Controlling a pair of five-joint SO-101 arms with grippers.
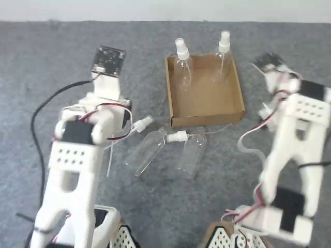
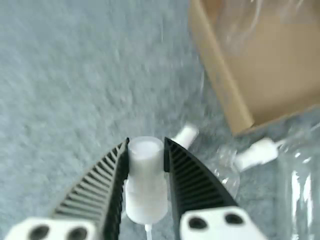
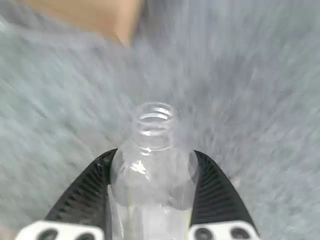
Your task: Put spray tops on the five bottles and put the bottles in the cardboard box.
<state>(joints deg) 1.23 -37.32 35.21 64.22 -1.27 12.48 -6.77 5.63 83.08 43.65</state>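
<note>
Bottles – where are they sitting?

Two stand upright at the far wall of the shallow brown cardboard box (image 1: 207,119): left capped clear plastic bottle (image 1: 182,70), right capped clear plastic bottle (image 1: 221,64), both with white tops on. Two more lie on their sides on the grey fuzzy surface (image 1: 62,67), just in front of the box: left lying clear bottle (image 1: 146,152), right lying clear bottle (image 1: 190,154), no tops on.

And the fifth?

Held by the right tool (image 3: 155,157), which is narrowed onto the shoulders of the topless clear round bottle (image 3: 155,130). Ribbed black fingers (image 3: 90,190) press both sides; the threaded neck is open, poking past the tips.

Left tool?

Left tool (image 2: 146,145) nearly closed, clamping a white plastic spray top (image 2: 145,190) between its ribbed pads (image 2: 105,185). Thin tube at the top's base.

Anything loose?

Two loose white spray tops (image 1: 177,136), lying by the necks of the two lying bottles.

Room to move?

Open surface left of the box and along the far edge. Tight between the box's front wall and the lying bottles. Right arm is just beside the box's right wall.
</note>
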